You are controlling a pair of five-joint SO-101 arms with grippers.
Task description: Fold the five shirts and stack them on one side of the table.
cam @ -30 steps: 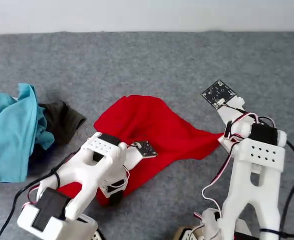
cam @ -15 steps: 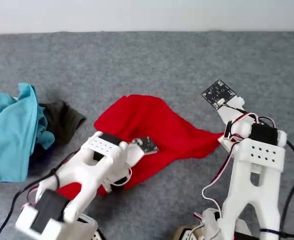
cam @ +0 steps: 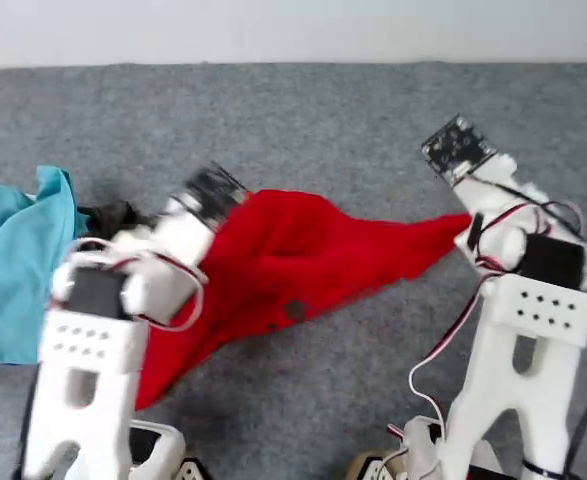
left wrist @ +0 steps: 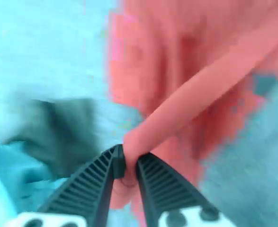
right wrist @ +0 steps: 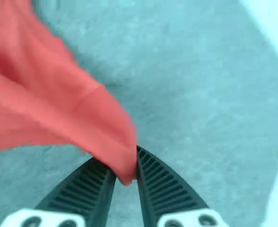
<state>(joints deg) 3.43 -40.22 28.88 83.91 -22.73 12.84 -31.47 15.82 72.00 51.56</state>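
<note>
We see a grey desk [cam: 303, 120] from above, with a red shirt [cam: 293, 265] in its middle, pulled out long between two white robot arms. The left arm [cam: 103, 320] stands at the red shirt's left end and the right arm [cam: 528, 300] at its right end. The left jaws are closed tight on the red shirt: in the left wrist view a rolled fold of the red shirt [left wrist: 191, 94] runs down into them and is pinched between the two ribbed pads [left wrist: 89, 182]. The right jaws are likewise clamped on the red shirt [right wrist: 63, 109]; in the right wrist view its narrow right tip sits squeezed between them, and the rest fans away above the desk. From the left grip a corner of the red shirt trails toward the near side of the desk. Left of the red shirt lies a crumpled teal shirt [cam: 18, 270], and a small dark shirt [cam: 113, 215] sits between that and the red shirt, close beside the left arm
</note>
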